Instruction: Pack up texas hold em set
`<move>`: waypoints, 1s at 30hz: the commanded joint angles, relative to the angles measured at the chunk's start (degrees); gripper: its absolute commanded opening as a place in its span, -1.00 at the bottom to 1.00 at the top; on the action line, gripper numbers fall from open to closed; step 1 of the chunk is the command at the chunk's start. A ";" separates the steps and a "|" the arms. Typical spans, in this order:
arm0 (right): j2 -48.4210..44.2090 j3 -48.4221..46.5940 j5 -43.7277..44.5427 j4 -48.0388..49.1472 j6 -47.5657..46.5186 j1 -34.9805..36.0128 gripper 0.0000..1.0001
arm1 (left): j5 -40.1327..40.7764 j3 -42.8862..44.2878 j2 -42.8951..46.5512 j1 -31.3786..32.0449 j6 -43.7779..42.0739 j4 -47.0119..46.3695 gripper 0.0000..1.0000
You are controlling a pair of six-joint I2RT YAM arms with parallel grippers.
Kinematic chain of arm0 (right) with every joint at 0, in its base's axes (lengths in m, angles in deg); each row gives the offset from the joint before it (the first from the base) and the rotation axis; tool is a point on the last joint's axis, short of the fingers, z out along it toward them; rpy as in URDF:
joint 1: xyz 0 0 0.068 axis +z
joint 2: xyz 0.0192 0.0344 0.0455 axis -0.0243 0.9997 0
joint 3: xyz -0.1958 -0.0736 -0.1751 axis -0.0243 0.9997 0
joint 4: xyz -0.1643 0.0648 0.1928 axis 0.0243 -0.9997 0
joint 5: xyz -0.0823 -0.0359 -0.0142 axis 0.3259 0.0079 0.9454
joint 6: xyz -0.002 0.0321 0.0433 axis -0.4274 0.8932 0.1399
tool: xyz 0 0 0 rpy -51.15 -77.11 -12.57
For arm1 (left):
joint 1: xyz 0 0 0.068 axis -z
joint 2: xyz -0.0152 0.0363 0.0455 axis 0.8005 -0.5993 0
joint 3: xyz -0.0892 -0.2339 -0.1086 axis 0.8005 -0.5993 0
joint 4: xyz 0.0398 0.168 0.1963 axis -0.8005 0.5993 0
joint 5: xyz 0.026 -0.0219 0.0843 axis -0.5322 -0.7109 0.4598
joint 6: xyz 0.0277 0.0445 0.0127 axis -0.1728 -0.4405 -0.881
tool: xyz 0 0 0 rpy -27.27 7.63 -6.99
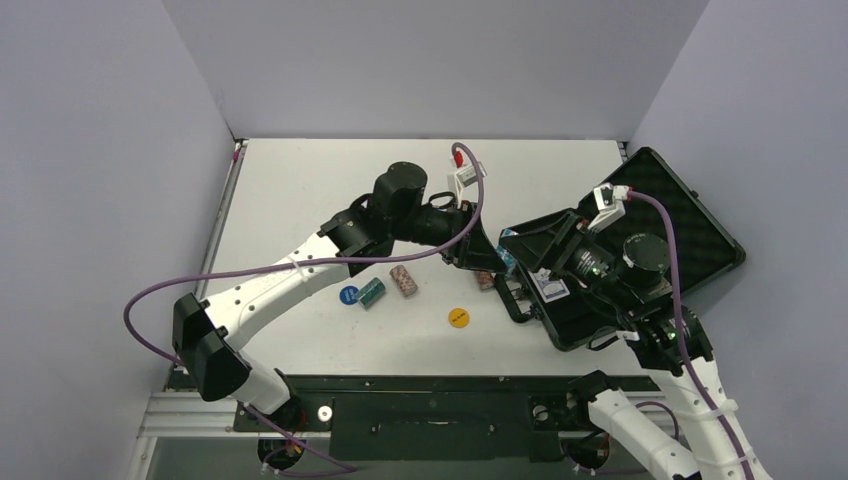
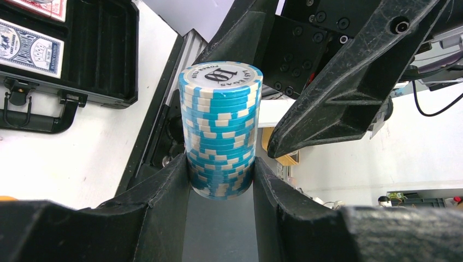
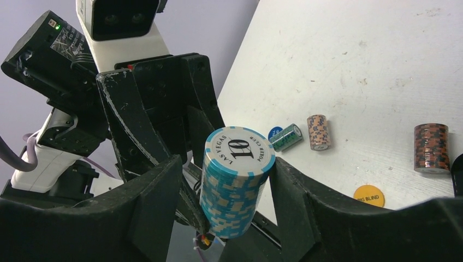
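- Beside the open black case (image 1: 700, 230), the left gripper (image 2: 221, 177) was clamped on the bottom of a blue chip stack (image 2: 221, 125), up off the table.
- The right gripper (image 3: 226, 180) had its jaws apart around the same stack.
- Card decks (image 2: 30, 46) lay inside the case.

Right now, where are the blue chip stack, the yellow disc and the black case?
blue chip stack (image 3: 232, 191), right wrist view, the stack's side.
yellow disc (image 1: 459, 317), top external view, its centre.
black case (image 1: 705, 225), top external view, open lid's foam.
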 commanded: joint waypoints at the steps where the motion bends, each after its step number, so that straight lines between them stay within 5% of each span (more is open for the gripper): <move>1: 0.73 -1.01 -0.21 2.90 0.32 0.45 0.12 | -0.83 1.11 0.71 -0.27 -0.10 -6.27 -1.00; 7: 0.74 -0.20 -0.59 3.12 0.40 0.46 -0.16 | -1.07 0.68 0.72 -0.22 -0.02 -7.21 -1.00; 14: 0.74 -0.09 -0.66 3.43 0.41 0.42 -0.92 | -0.45 0.61 0.76 -0.63 -0.49 -6.15 -0.94; 23: 0.68 -3.05 1.37 0.72 -1.12 0.46 -1.00 | 1.41 -0.40 3.27 -1.99 -2.48 -2.77 0.30; 26: 0.82 -4.75 2.50 -1.13 -1.74 0.46 -1.00 | 2.72 -1.46 4.84 -3.16 -3.18 -0.92 0.94; 30: 0.52 -7.71 7.20 -5.37 -3.02 0.41 -1.00 | 3.58 -3.67 7.64 -5.22 -3.87 0.69 0.93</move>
